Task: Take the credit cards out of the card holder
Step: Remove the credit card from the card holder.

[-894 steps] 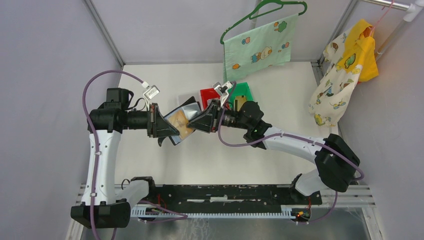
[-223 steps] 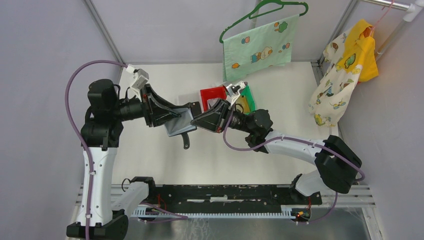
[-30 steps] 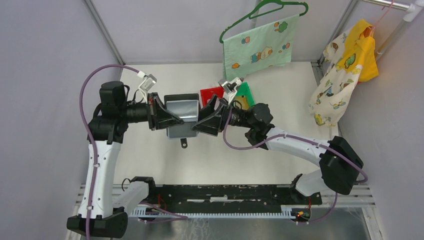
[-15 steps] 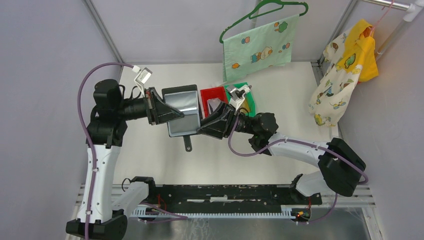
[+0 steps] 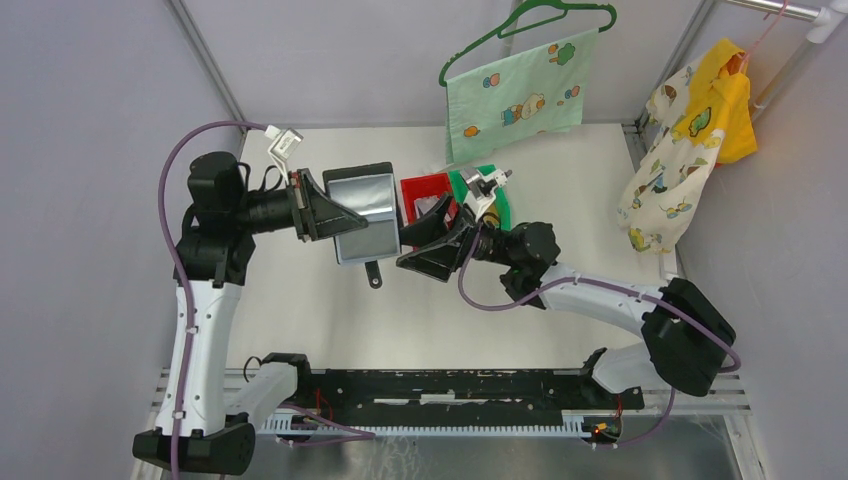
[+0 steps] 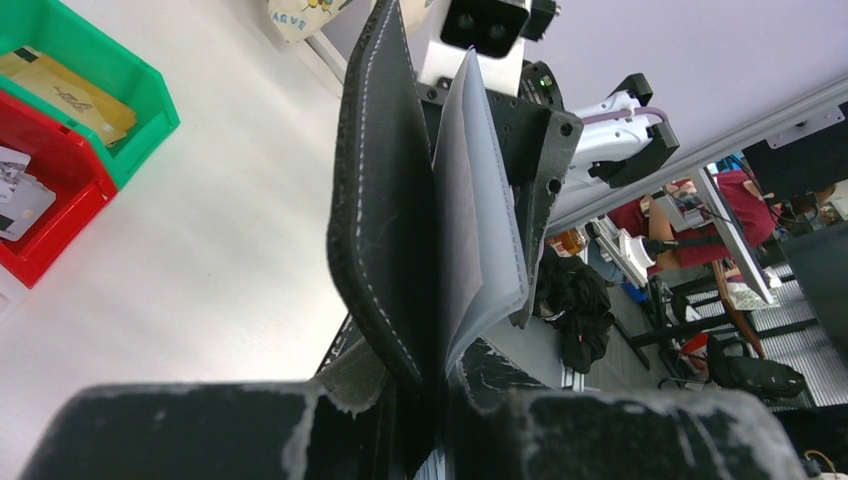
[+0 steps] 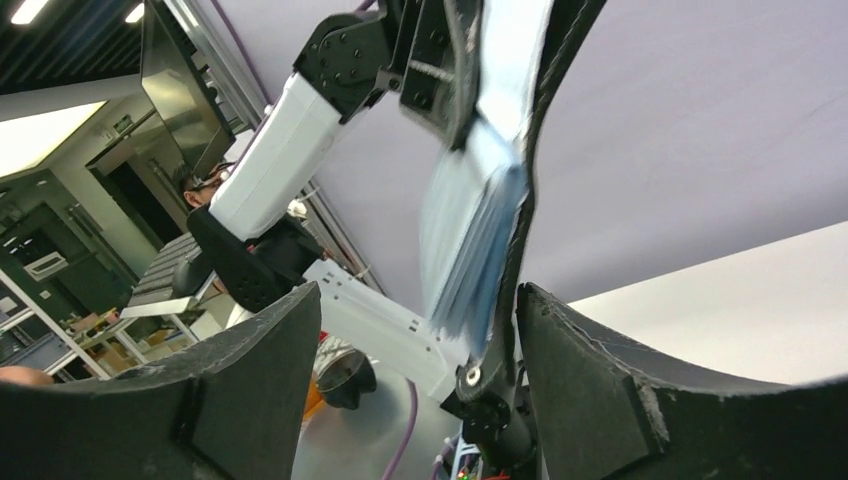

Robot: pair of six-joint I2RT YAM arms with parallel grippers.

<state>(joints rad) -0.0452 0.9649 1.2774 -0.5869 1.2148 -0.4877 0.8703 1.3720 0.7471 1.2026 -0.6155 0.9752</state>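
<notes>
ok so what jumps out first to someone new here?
The black holder, spread open above the table's middle and clamped by the left gripper. The right gripper gapes open right beside it. Just past them, a red bin and a green bin hold cards.

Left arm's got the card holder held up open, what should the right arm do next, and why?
Probably ease the right gripper, open and empty, onto the grey-blue sleeves of the card holder, which the left gripper clamps open right beside it.

One card holder, two bins
</notes>
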